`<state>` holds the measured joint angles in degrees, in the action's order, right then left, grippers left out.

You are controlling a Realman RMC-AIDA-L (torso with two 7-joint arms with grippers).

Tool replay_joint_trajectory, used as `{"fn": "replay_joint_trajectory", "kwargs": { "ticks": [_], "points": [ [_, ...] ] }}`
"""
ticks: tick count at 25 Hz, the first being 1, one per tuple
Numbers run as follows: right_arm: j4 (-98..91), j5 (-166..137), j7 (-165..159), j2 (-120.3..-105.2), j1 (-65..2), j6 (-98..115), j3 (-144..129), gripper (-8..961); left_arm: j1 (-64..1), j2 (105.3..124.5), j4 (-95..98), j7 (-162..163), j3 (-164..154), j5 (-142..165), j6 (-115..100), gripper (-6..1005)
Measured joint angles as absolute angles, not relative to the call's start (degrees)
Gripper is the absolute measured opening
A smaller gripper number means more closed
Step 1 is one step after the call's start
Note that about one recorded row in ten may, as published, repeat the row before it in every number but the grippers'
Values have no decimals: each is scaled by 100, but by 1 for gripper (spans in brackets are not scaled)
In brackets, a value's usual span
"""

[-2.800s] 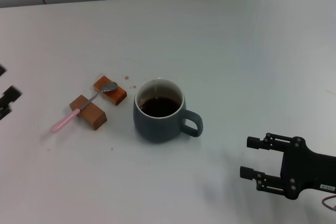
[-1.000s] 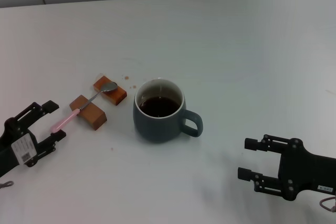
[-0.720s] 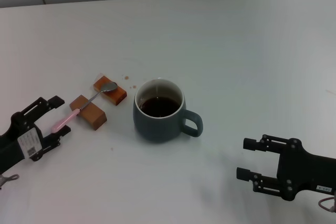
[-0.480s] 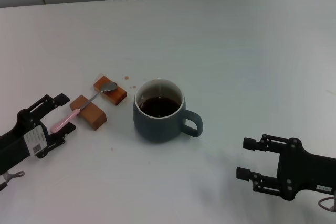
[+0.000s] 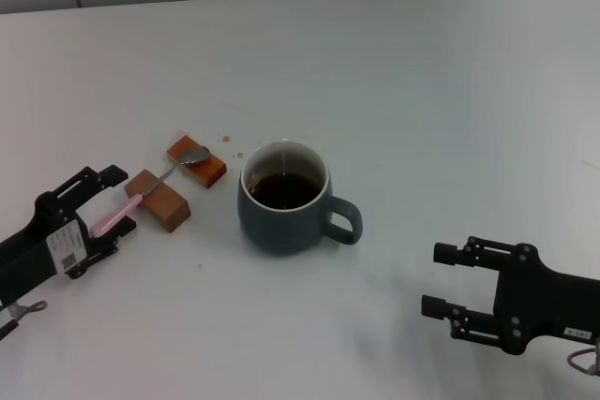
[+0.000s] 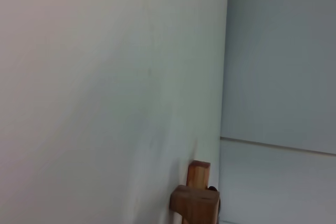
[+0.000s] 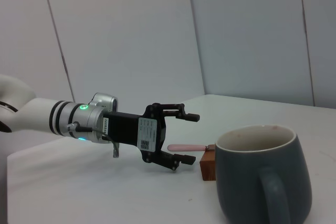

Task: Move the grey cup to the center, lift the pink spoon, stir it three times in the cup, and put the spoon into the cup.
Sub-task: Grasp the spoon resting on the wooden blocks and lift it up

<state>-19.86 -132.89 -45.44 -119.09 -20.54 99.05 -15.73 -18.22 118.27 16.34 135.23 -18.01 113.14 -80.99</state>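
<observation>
While the grey cup (image 5: 284, 198) stands mid-table, the right gripper (image 5: 441, 280) idles right of it, fingers spread; left of it, the left gripper (image 5: 117, 200) straddles the pink spoon (image 5: 141, 196) handle, spread, atop wooden blocks (image 5: 159, 200).

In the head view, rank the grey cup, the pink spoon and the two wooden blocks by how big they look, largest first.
1. grey cup
2. pink spoon, longest after the cup but very slim
3. near wooden block and far wooden block: they look about alike
</observation>
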Motion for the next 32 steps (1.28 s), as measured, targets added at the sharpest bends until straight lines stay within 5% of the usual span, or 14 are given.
{"fn": "replay_joint_trajectory", "kwargs": {
  "ticks": [32],
  "points": [
    [-1951, -13289, -4544, -11918, -2109, 9817, -1554, 669, -1880, 11824, 1494, 13445, -1880, 11329, -7843, 381]
  ]
}}
